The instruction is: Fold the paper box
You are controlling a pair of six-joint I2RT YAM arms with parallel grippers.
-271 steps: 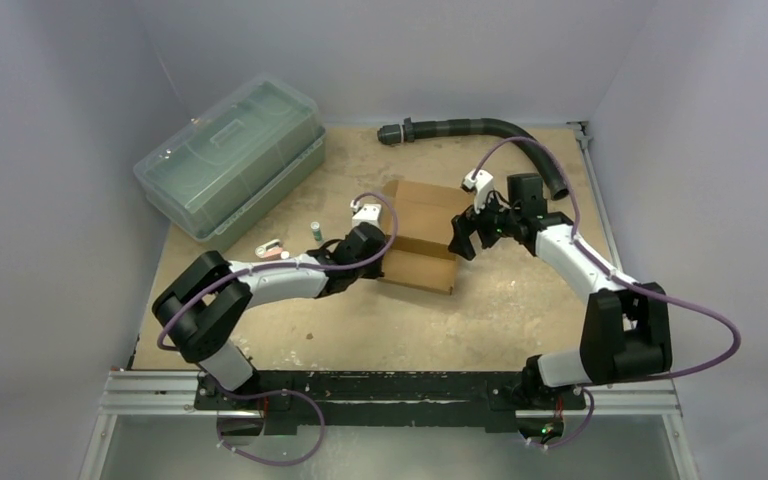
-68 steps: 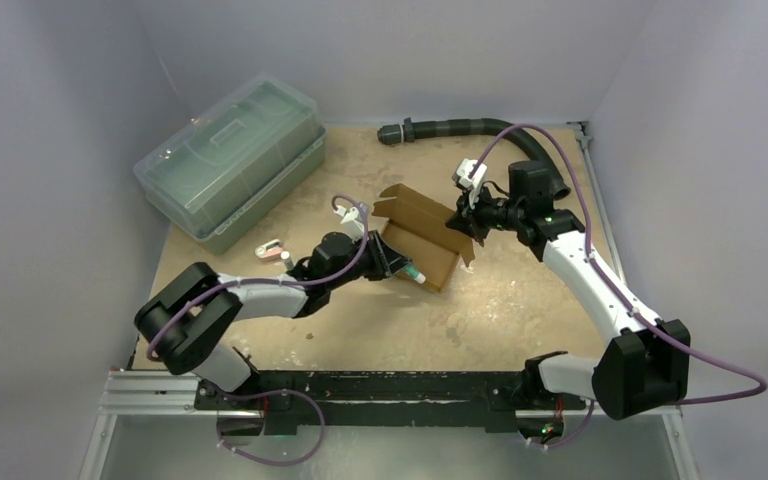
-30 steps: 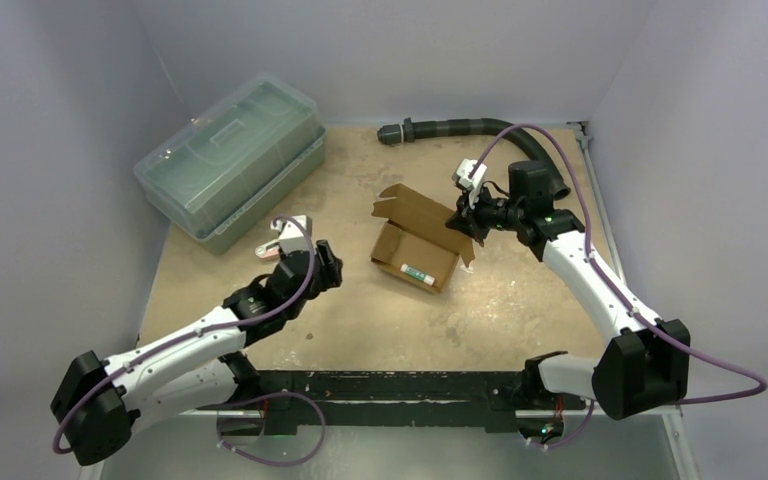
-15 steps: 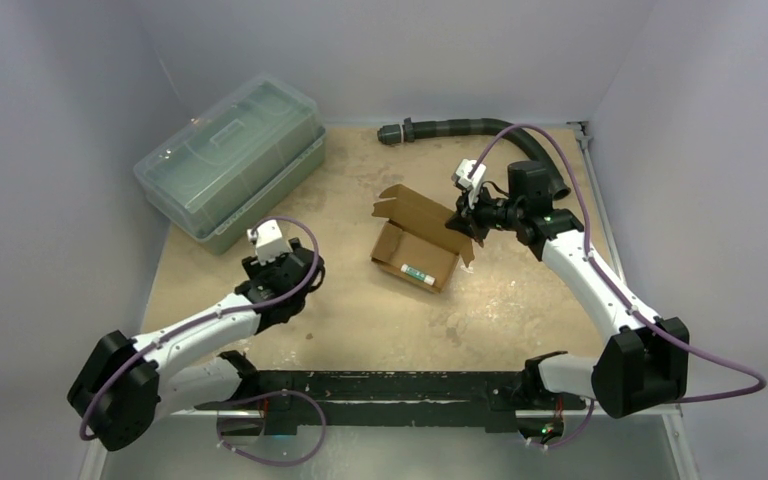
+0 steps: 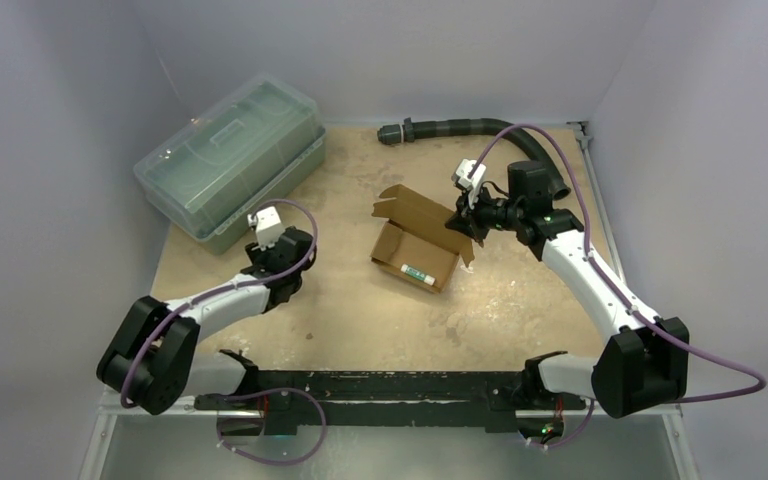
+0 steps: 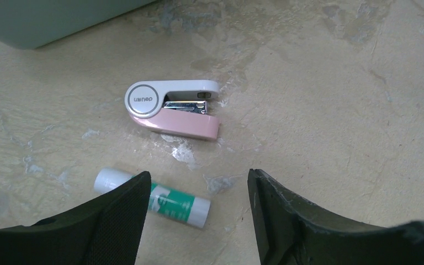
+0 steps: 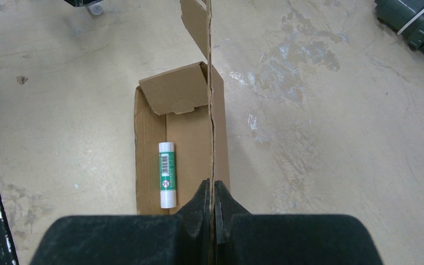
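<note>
Table (image 5: 520, 310): tan, scuffed surface, walled on three sides.

Bin (image 5: 230, 165): clear greenish plastic, lid on, at the far left corner, set at an angle. One of its corners shows at the top left of the left wrist view.

Hose (image 5: 480, 128): dark and ribbed, lying along the far edge and curving down on the right.

Box (image 5: 415, 240): brown cardboard, near the middle of the table and slightly right of centre. It lies open, with its base flat on the surface. A panel along its far side stands upright, and one end flap leans inward over the base (image 7: 185, 132).

Right claw (image 5: 465, 220): pinched tight on the upright panel's top edge, with cardboard between the fingertips (image 7: 211, 190).

Left claw (image 6: 197, 179): held wide with nothing between the fingers. It hangs over the table near the bin, well apart from the box.

Stapler (image 6: 171, 107): white and pink, lying on its side on the table just beyond the left claw.

Glue stick (image 7: 167, 174): white and green, lying flat inside the box on its base.

Second glue stick (image 6: 165, 200): on the table beside the stapler but not touching it, partly hidden by the left finger.
</note>
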